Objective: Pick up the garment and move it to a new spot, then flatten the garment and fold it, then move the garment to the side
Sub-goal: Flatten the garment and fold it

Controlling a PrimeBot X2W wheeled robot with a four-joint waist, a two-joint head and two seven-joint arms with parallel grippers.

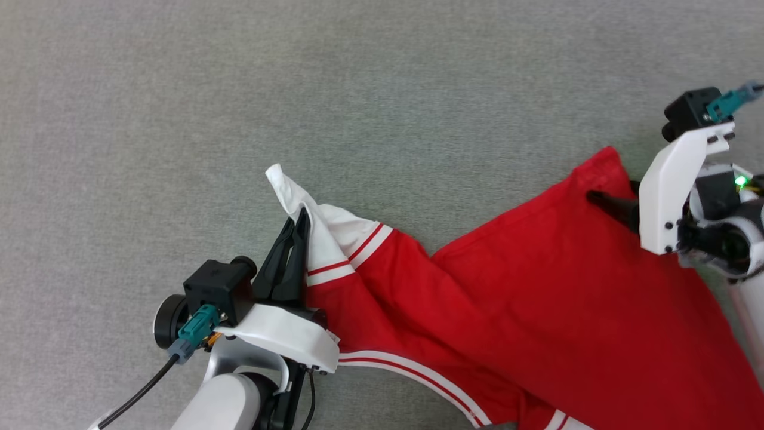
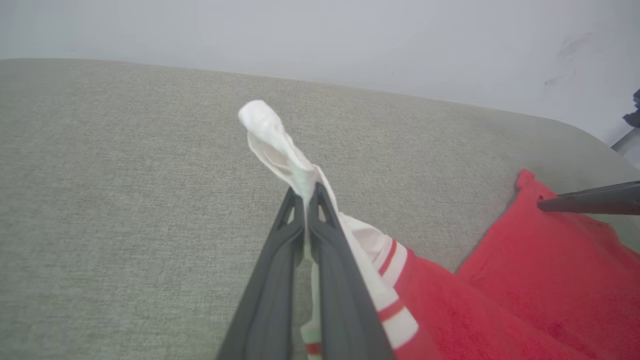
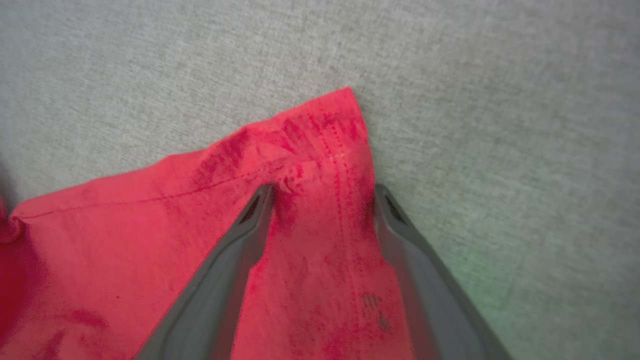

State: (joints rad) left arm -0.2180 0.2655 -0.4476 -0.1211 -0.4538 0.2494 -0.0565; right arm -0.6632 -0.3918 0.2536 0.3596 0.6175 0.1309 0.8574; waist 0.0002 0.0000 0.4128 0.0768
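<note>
Two grippers are sitting at opposite ends of the red jersey, which is lying rumpled and partly bunched on a grey cloth surface. At the jersey's striped end, the left gripper is pinching a twisted strip of white lining, its fingers pressed together on the cloth. The strip is poking up past the fingertips and curling over, lifted clear of the rest of the jersey. Just beside that pinch, the white-and-red striped trim is bending round the edge of the red cloth. At the jersey's plain red corner, the right gripper is standing with its fingers spread wide apart. One finger is lying over the red cloth just behind the stitched hem, and the other is running along the jersey's outer edge. Nothing is being squeezed between them. Between the two ends, the jersey is folding over itself in a long diagonal crease. Beyond the jersey, the surface is meeting a pale wall.
</note>
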